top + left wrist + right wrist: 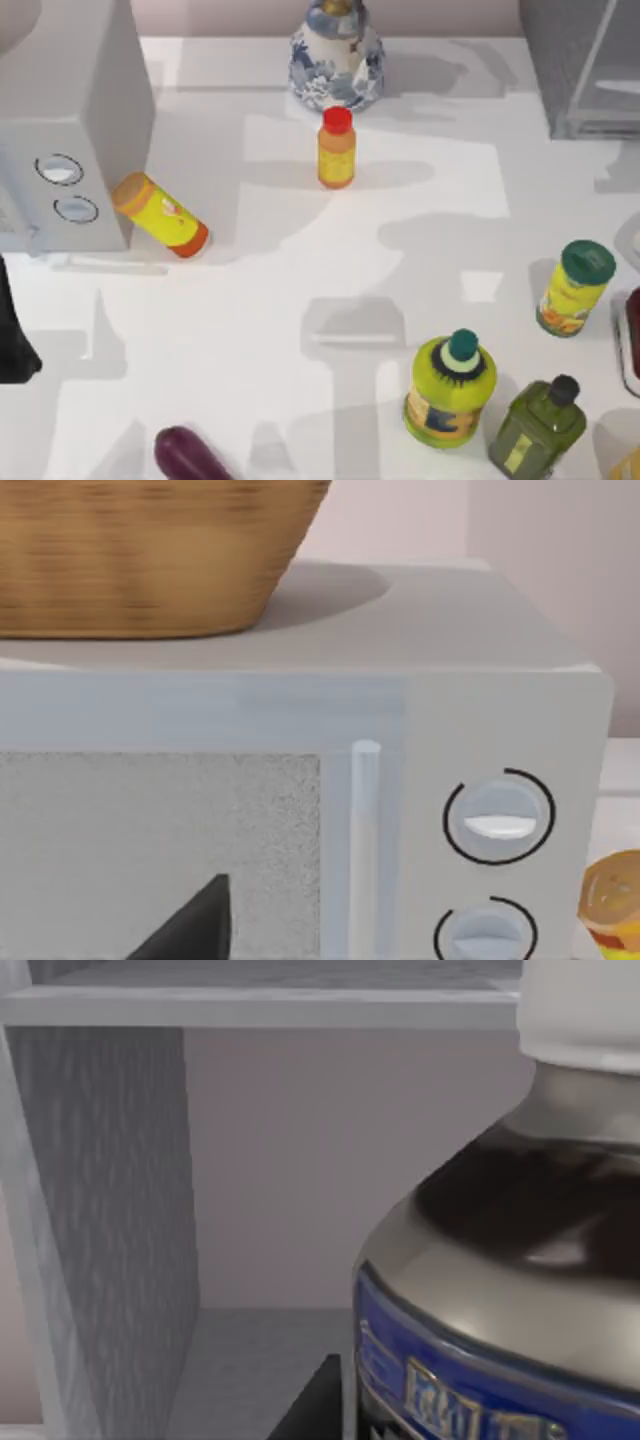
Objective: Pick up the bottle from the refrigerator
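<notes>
- Bottle point(500, 1260) with white cap and dark shoulder above a blue label is in front of the refrigerator point(110, 1210) compartment, very close to the right wrist camera.
- Right gripper: one dark fingertip point(310, 1405) shows just beside the bottle; whether the fingers are wide or closed cannot be told.
- Left arm point(15, 330) sits at the table's 9 o'clock edge, facing the microwave point(300, 710); its finger spread cannot be told either.
- Wicker basket point(140, 550) rests on the microwave.

Basket point(140, 555) atop microwave point(300, 780) — 2 dials point(497, 817)
</notes>
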Controlling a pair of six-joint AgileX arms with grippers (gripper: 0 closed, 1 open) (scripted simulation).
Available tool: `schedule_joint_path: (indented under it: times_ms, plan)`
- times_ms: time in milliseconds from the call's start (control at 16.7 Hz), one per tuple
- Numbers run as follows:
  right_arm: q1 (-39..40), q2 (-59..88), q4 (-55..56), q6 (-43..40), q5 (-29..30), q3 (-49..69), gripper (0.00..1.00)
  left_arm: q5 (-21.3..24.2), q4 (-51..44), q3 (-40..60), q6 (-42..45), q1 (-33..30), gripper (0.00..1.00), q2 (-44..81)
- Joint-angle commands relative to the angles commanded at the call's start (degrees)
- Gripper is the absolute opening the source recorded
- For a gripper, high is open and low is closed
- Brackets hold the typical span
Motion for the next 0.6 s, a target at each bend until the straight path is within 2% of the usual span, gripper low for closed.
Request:
schedule_joint_path:
  times_ms: [600]
  plan:
    - [8.85,-58.13,-29.68,0.15,8.08,-27.96,0.0,0.0,0.0,0.0,0.0,0.0,1.0,0.0]
